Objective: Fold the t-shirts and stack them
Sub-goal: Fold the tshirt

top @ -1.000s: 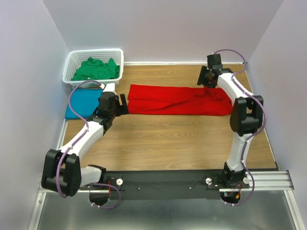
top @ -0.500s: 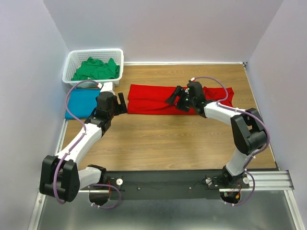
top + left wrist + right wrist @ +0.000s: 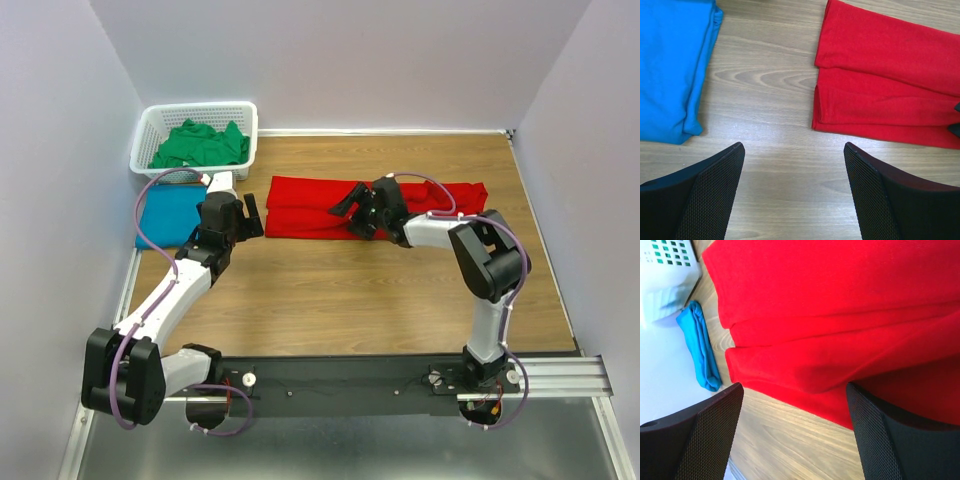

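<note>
Left claw (image 3: 254,214) beside one end of the red t-shirt (image 3: 300,212), right claw (image 3: 352,210) over its middle, both spread wide, apparently readying a crosswise fold.

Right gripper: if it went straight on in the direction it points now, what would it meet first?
Most likely the red t-shirt. The right gripper is open, and red cloth fills the view between and ahead of its fingers. How far above the cloth it hangs, I cannot tell.
</note>
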Action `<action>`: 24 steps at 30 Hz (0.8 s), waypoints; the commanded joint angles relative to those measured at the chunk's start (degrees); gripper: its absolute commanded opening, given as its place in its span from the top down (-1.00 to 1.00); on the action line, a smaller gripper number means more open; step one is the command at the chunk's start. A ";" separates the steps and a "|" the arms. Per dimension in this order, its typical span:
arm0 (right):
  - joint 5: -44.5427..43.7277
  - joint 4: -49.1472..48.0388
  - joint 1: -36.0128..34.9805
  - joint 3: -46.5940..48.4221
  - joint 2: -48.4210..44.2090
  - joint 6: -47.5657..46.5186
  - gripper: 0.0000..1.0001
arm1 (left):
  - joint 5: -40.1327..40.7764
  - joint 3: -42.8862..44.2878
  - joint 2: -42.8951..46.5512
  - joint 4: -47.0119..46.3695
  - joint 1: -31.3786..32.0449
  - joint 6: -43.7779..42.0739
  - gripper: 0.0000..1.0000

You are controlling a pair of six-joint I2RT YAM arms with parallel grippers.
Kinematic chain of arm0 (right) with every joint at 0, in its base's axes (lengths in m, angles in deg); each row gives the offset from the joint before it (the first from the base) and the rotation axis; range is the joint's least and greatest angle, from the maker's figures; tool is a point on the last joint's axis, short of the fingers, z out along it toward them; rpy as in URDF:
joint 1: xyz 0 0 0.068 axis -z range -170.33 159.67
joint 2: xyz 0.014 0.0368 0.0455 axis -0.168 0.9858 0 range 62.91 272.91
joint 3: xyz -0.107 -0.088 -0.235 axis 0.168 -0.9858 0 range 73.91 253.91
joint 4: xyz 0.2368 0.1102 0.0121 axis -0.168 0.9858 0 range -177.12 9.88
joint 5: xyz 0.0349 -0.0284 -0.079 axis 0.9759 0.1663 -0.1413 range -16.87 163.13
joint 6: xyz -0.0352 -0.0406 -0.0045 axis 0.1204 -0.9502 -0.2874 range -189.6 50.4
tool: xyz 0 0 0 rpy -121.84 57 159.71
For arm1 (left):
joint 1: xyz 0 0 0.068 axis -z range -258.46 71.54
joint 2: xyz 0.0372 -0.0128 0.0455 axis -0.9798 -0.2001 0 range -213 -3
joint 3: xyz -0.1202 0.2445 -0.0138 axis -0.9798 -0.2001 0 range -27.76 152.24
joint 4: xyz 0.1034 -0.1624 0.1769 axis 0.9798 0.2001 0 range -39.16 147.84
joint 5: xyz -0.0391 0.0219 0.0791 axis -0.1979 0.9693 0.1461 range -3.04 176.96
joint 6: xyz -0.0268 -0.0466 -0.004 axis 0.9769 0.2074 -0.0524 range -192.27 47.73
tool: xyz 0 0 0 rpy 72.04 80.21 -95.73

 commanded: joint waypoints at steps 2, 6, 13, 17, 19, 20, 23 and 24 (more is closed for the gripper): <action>-1.92 -1.57 -0.78 3.49 2.20 2.23 -0.78 | 1.59 1.64 0.89 0.81 -0.37 0.43 -0.75; -2.01 -1.39 -0.78 6.65 3.52 2.05 -0.78 | 1.85 1.55 0.89 0.99 -0.37 0.34 -0.75; -2.62 0.72 -0.17 15.87 7.91 1.17 -0.78 | 2.64 1.46 0.72 1.43 -0.37 0.43 -0.75; -2.36 2.12 1.50 20.98 11.25 1.08 -0.78 | 2.82 1.55 0.19 1.60 -0.37 0.43 -0.75; -1.05 2.48 3.08 22.92 12.84 1.17 -0.77 | 2.64 1.73 -0.07 1.78 -0.37 0.52 -0.75; 0.35 2.65 3.52 24.84 14.32 1.08 -0.77 | 2.64 1.73 -0.34 1.87 -0.37 0.43 -0.75; 4.65 3.70 5.89 28.53 15.91 -2.15 -0.75 | 2.21 1.81 -0.95 1.96 -0.37 0.43 -0.75; 5.98 4.32 6.16 28.90 14.96 -3.04 -0.75 | 2.03 1.81 -1.13 1.96 -0.37 0.43 -0.75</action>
